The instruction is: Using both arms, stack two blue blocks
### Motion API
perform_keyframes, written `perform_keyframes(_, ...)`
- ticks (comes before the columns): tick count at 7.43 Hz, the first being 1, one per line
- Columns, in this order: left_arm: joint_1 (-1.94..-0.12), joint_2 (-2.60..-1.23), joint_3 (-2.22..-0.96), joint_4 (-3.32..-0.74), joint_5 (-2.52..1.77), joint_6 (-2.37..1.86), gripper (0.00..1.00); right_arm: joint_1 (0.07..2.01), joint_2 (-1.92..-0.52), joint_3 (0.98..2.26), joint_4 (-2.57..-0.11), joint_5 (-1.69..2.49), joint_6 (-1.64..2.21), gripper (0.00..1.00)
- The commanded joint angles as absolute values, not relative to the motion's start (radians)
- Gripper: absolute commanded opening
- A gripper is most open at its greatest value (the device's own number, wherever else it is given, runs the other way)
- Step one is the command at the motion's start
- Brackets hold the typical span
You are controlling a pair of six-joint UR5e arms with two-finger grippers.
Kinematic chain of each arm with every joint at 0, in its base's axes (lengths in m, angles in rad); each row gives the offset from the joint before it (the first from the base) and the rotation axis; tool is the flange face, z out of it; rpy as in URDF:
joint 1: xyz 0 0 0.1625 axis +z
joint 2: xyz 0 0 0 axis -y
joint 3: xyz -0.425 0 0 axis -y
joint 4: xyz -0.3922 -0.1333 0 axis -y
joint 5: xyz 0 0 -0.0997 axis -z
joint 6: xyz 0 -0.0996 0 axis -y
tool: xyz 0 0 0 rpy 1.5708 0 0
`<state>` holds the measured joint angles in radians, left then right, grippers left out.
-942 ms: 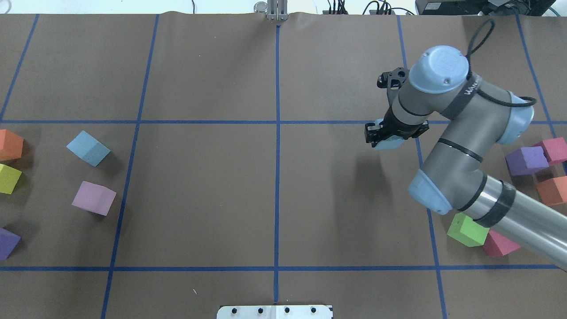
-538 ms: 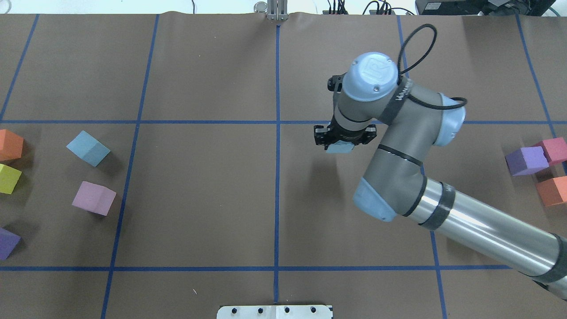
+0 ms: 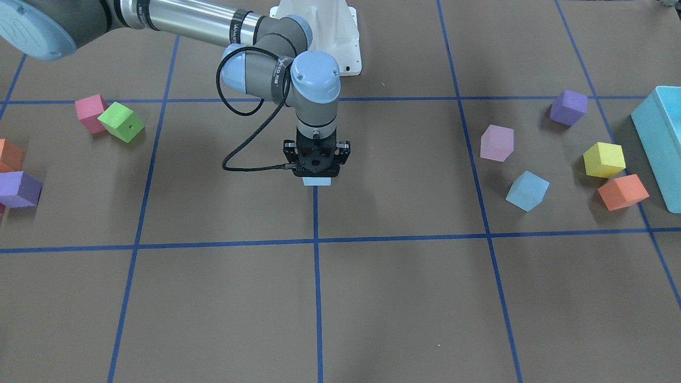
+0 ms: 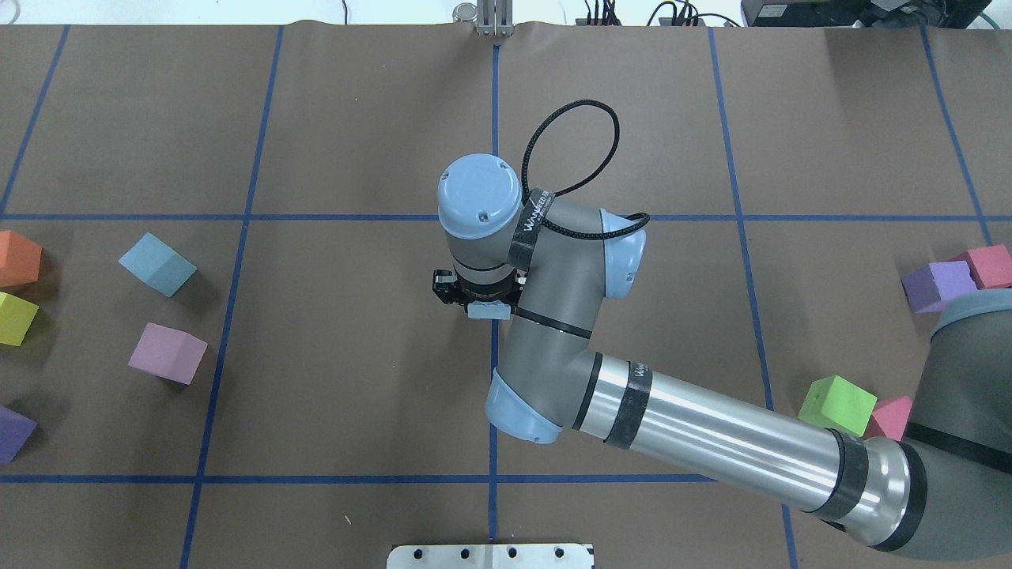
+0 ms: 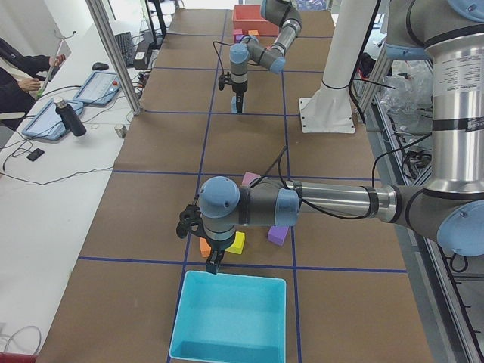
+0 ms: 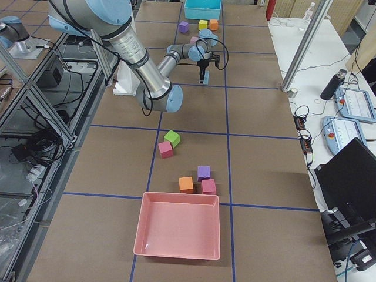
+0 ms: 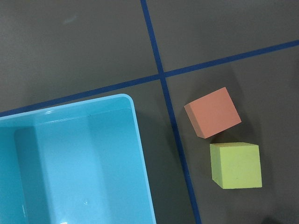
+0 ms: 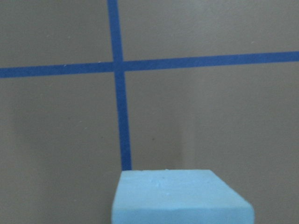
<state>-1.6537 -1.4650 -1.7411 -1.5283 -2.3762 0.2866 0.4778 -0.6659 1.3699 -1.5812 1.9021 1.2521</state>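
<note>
I am clamping my right pincer (image 3: 317, 174) on a pale blue foam cube (image 3: 317, 181), gripping it from above with the fingers pointing straight down. The cube is sitting over the blue tape line (image 3: 315, 213) running down the middle of the worktop (image 3: 399, 298). In the overhead view only a sliver of it is showing under my wrist, and in my right wrist view its top face is filling the lower edge of the picture. I cannot tell whether its underside is touching the worktop or hanging just above it. My right arm (image 4: 711, 431) is reaching in from its own side to the centre.

The second blue foam cube (image 3: 526, 190) is lying loose on my left half of the worktop, turned at an angle to the tape grid and well apart from the one I am gripping. A lilac-pink cube (image 3: 497, 142) is sitting near it. A yellow cube (image 3: 603, 159) and an orange cube (image 3: 622, 191) are resting farther out, beside the turquoise box (image 3: 659, 138).

My left pincer (image 5: 214, 266) is hanging over the rim of that turquoise box, showing only in the side view, so I cannot tell whether its fingers are apart or together.
</note>
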Motion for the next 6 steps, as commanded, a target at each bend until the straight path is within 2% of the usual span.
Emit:
perform_keyframes(1,-1.654,-1.465,-1.740,-1.528,-2.376,0.287,0.98,0.465,-0.664,1.344,-1.571,1.902,1.249,0.07)
perform_keyframes(5,-1.654,-1.465,-1.740,-1.529,-2.376,0.287,0.98,0.454,-0.675,1.344,-1.571,1.901,1.243,0.37)
perform_keyframes(6,-1.654,-1.465,-1.740,-1.528,-2.376,0.285,0.98,0.454,-0.675,1.344,-1.571,1.899,1.239,0.63)
